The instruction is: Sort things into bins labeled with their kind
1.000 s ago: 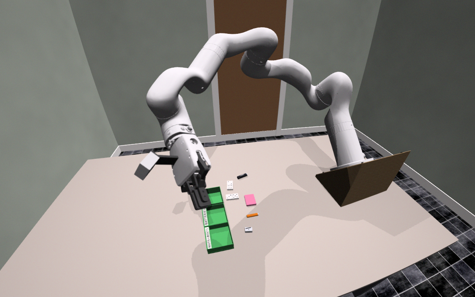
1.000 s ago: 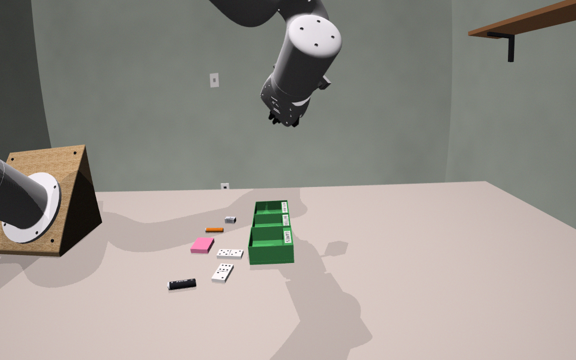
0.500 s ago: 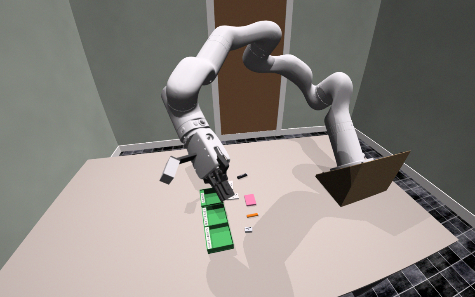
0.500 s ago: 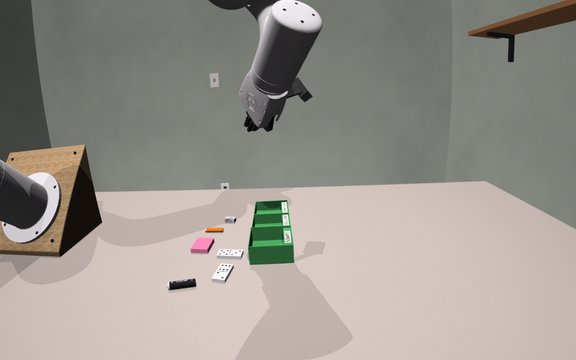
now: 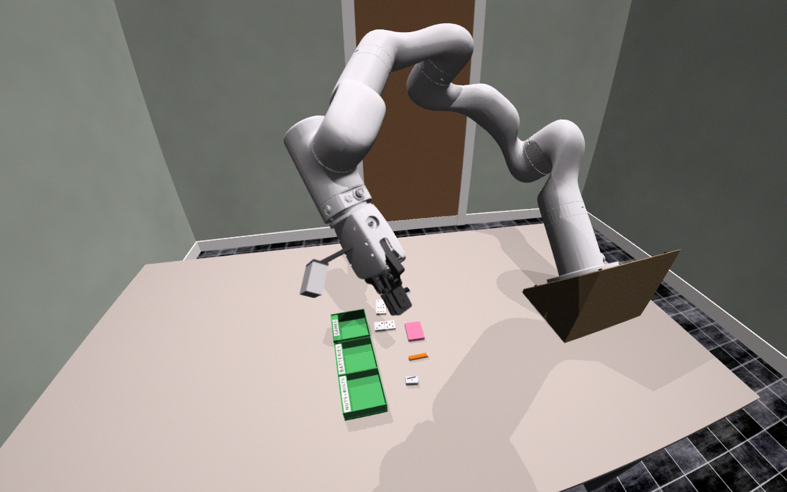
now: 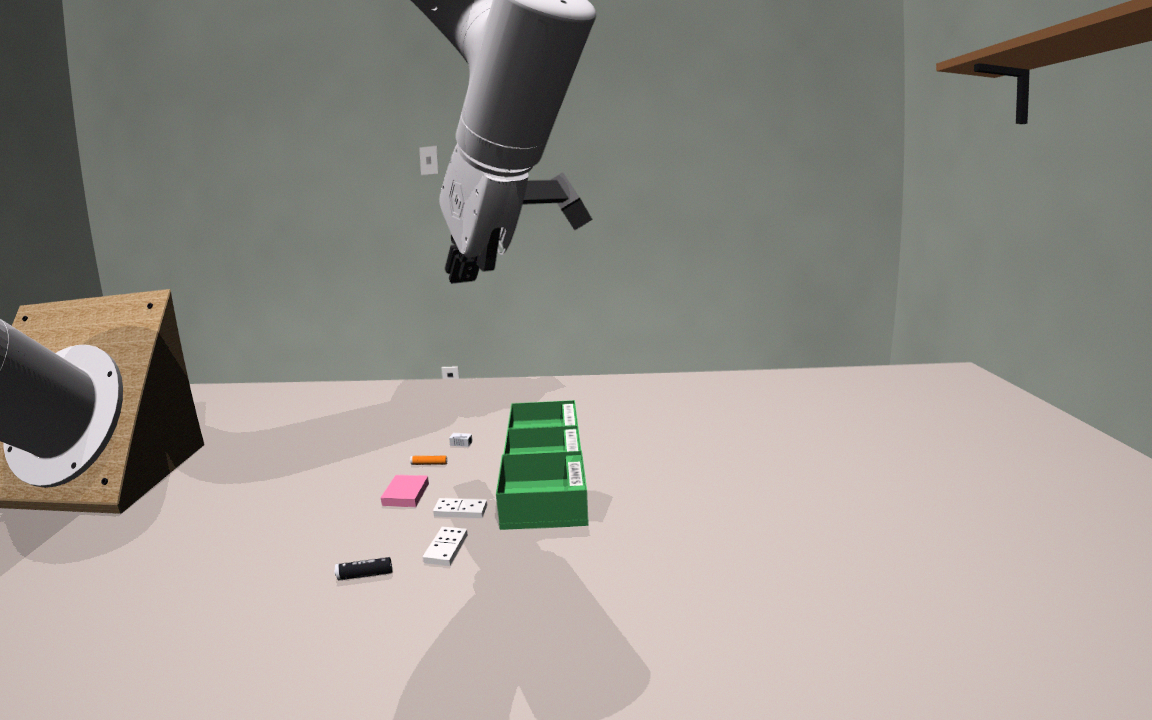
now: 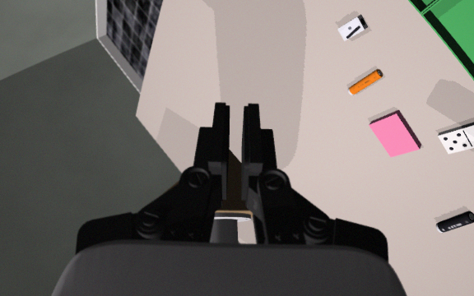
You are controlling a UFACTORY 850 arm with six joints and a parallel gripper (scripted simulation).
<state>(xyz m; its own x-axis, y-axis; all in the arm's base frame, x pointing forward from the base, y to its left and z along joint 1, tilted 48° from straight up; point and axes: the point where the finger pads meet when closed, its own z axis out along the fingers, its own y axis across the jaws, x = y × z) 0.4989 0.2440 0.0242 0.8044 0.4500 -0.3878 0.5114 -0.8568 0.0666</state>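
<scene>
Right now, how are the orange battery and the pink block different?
The orange battery is orange, while the pink block is pink. The battery is thin and round like a little stick; the block is wider, with a flat top and corners. Both lie on the table, outside the green bins.

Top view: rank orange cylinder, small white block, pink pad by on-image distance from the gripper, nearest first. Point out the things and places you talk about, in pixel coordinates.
From the gripper (image 5: 399, 310) (image 6: 463, 277) (image 7: 236, 124), in the top image:
1. Pink pad (image 5: 414, 331) (image 6: 405, 489) (image 7: 395, 134): just below it.
2. Orange cylinder (image 5: 417, 357) (image 6: 428, 460) (image 7: 364, 82): middle of the three.
3. Small white block (image 5: 411, 380) (image 6: 460, 439) (image 7: 350, 29): lowest in the image.
</scene>
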